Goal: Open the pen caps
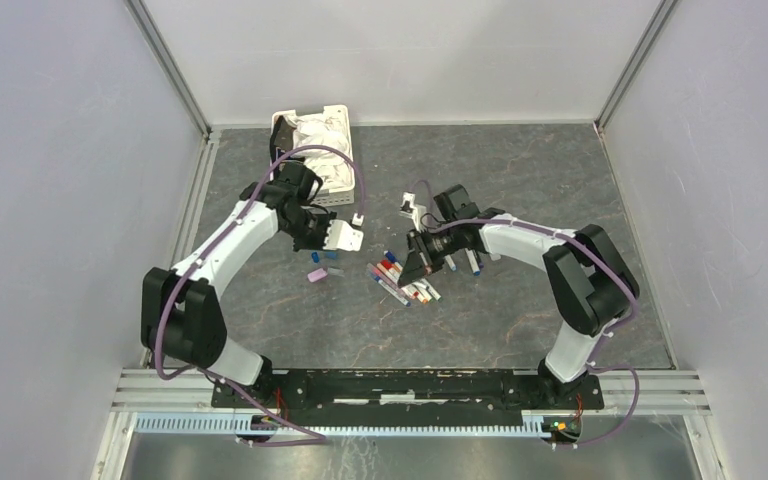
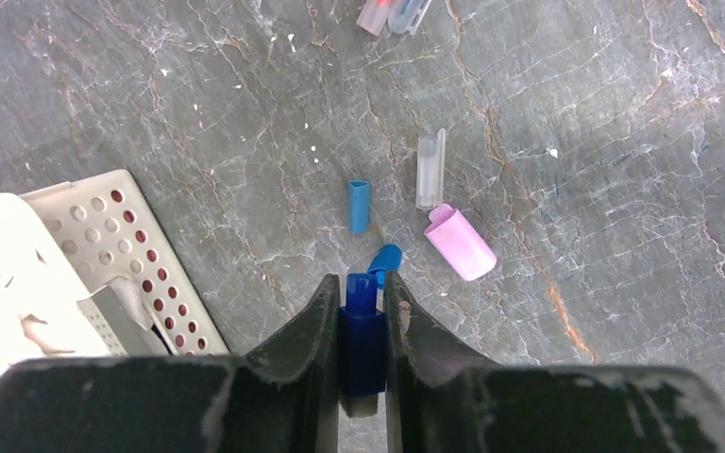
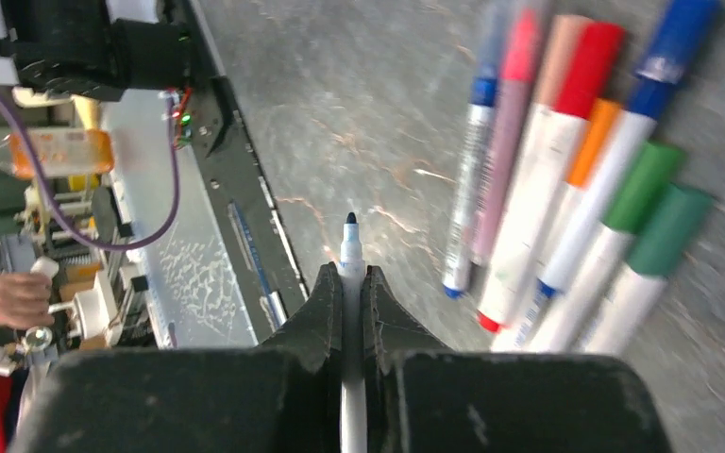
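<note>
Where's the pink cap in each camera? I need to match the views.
Top external: pink cap lies centre-left on the table, just left of the pen pile.
Left wrist: right of centre, beside a clear cap.
Right wrist: not in view.
Shared landmark: white basket, seen in the top and left-wrist views.

Even, soft light, faint shadows; heavy blur across the right wrist view, other views sharp.
</note>
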You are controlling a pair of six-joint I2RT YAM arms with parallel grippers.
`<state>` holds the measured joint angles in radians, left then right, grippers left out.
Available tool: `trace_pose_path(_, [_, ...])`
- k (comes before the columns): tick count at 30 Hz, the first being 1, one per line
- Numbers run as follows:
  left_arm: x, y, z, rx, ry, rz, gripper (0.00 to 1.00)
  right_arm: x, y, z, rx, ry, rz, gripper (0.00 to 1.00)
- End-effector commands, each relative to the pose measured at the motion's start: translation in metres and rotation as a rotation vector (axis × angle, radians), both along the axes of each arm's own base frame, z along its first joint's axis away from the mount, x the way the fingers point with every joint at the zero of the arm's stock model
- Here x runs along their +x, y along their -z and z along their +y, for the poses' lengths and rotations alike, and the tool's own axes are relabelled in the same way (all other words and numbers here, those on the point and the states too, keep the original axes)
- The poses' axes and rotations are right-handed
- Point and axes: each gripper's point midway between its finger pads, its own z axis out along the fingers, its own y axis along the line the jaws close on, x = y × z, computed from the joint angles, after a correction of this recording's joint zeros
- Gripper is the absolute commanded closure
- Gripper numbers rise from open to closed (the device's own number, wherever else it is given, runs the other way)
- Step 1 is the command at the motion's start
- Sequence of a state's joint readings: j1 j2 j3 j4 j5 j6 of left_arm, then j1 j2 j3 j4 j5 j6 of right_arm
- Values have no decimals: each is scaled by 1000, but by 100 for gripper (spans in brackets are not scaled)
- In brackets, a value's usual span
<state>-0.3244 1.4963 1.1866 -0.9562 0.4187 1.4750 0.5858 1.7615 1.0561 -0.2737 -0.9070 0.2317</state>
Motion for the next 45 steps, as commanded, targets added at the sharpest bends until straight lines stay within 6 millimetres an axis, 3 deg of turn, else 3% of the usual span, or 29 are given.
trace_pose_path(1, [11, -1, -9, -42, -10, -10, 98, 28, -13, -26, -43, 96, -119, 100])
trace_pose_path(6, [26, 16, -33, -151, -113, 57, 98, 105, 5, -109, -335, 506, -266, 100])
trace_pose_path(8, [33, 28, -35, -152, -153, 74, 97, 124, 7, -142, -437, 642, -331, 100])
trace_pose_path(11, [44, 47, -35, -135, -189, 58, 88, 137, 13, -177, -564, 758, -388, 100])
trace_pose_path(14, [45, 67, -32, -110, -207, 64, 73, 143, 21, -191, -611, 810, -399, 100])
trace_pose_path(17, [46, 80, -31, -99, -220, 80, 65, 146, 29, -190, -618, 810, -393, 100])
trace_pose_path(26, [45, 90, -34, -101, -244, 112, 56, 165, 50, -196, -689, 806, -403, 98])
trace_pose_path(29, [43, 80, -36, -107, -271, 151, 51, 167, 55, -202, -724, 804, -414, 93])
trace_pose_path(34, [44, 45, -44, -164, -263, 140, 44, 169, 54, -203, -730, 798, -431, 74])
trace_pose_path(39, [53, -20, -58, -265, -332, 138, 32, 168, 45, -198, -694, 800, -439, 64])
trace_pose_path(42, [58, -55, -59, -286, -398, 146, 23, 169, 30, -196, -666, 810, -461, 61])
trace_pose_path(45, [64, -85, -56, -307, -442, 98, 21, 169, 9, -192, -616, 826, -492, 59])
